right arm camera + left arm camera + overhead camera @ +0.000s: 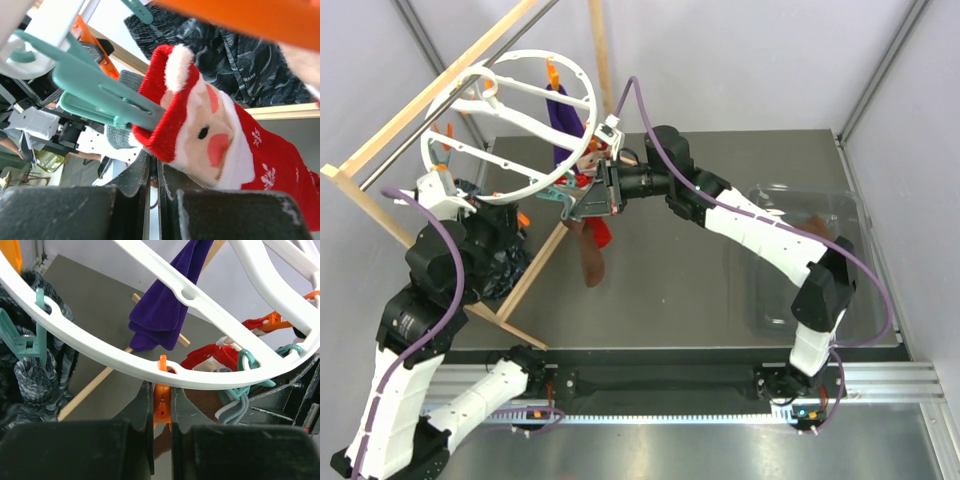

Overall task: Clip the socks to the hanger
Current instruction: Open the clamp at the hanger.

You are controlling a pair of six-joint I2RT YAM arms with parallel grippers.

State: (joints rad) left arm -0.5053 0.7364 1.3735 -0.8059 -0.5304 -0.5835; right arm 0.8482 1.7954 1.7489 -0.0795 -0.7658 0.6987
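So, I'm squeezing an orange clip (162, 412) on the hanger (115, 360) rim with my left tool (162, 397), closed narrow around it. My right tool (154, 167) is pinching the sock (210, 140) just under that rim, beside a teal clip (100, 95). Next is probably feeding the cuff into a clip's mouth.

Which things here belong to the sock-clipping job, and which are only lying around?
For the job: red Santa sock, purple sock, white ring hanger, orange clip, teal clip.
Lying around: dark patterned cloth, wooden frame, clear plastic bin.
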